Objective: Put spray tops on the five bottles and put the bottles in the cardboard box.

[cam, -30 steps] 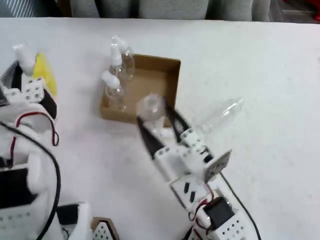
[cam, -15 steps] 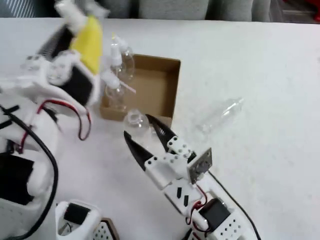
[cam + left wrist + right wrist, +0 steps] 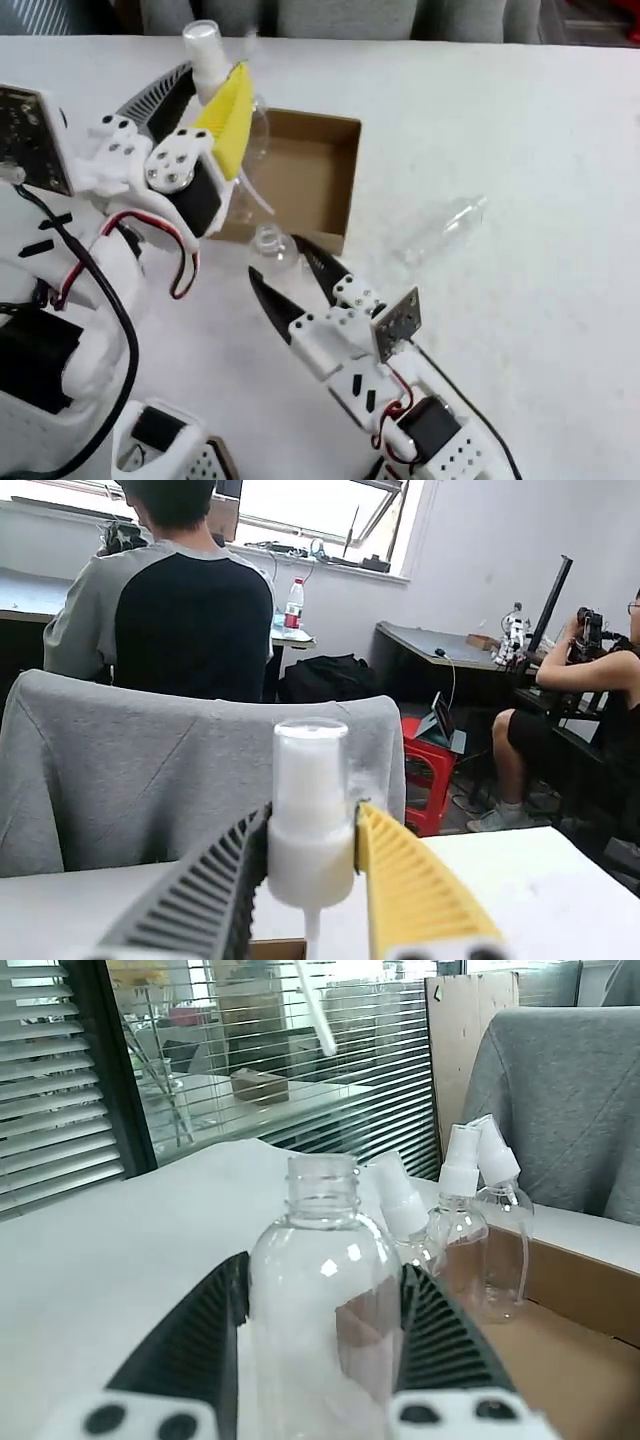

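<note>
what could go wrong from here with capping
The spray top in the left gripper has a thin, slanted tube that may miss the narrow neck of the open bottle. The right gripper holds that bottle by the box, so a push could knock them together. The loose bottle lying on the table may roll if bumped.

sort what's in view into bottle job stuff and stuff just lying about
Job: spray top, open bottle, capped bottles, lying bottle, cardboard box.
Lying about: grey chair back, red stool, window blinds.
</note>
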